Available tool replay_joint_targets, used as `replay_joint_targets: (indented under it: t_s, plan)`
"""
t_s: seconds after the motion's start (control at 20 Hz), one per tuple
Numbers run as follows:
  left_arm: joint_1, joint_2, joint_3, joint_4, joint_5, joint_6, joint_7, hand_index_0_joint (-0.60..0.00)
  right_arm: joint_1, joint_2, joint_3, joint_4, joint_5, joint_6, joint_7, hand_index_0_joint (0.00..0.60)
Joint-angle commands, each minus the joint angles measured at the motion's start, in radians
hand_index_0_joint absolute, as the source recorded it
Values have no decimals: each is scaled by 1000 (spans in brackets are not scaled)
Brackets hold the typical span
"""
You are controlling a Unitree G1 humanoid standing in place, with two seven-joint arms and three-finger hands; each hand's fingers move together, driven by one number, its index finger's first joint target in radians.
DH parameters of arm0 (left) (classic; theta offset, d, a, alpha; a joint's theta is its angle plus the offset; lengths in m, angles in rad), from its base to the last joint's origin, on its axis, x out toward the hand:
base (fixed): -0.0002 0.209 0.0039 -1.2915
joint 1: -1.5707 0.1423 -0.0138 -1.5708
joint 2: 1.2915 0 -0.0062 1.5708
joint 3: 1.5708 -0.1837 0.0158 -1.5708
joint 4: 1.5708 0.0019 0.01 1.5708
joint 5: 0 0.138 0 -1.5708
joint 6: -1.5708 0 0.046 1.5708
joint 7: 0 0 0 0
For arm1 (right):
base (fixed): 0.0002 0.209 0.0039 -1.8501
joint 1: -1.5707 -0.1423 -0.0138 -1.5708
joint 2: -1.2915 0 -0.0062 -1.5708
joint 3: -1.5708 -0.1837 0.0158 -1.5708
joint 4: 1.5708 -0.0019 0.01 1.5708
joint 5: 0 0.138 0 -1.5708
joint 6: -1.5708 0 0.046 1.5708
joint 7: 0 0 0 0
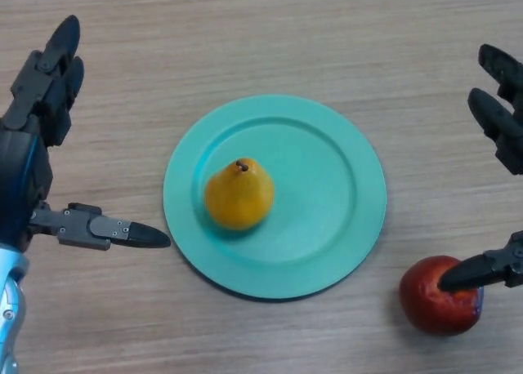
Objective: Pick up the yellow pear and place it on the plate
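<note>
Light wood-grain table (pixel 270 31), even light

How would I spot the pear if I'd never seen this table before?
Find the round teal plate in the middle of the wooden table. The yellow pear stands on its left half, stem up. The only other fruit is a red apple, off the plate by the right hand.
</note>
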Motion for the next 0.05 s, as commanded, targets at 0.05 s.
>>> replay_joint_targets:
  t_s: [0.05]
  plan:
    - [-27,32,70,-73,-37,-87,37,0,-25,-20,-31,-44,79,-155,-7,0]
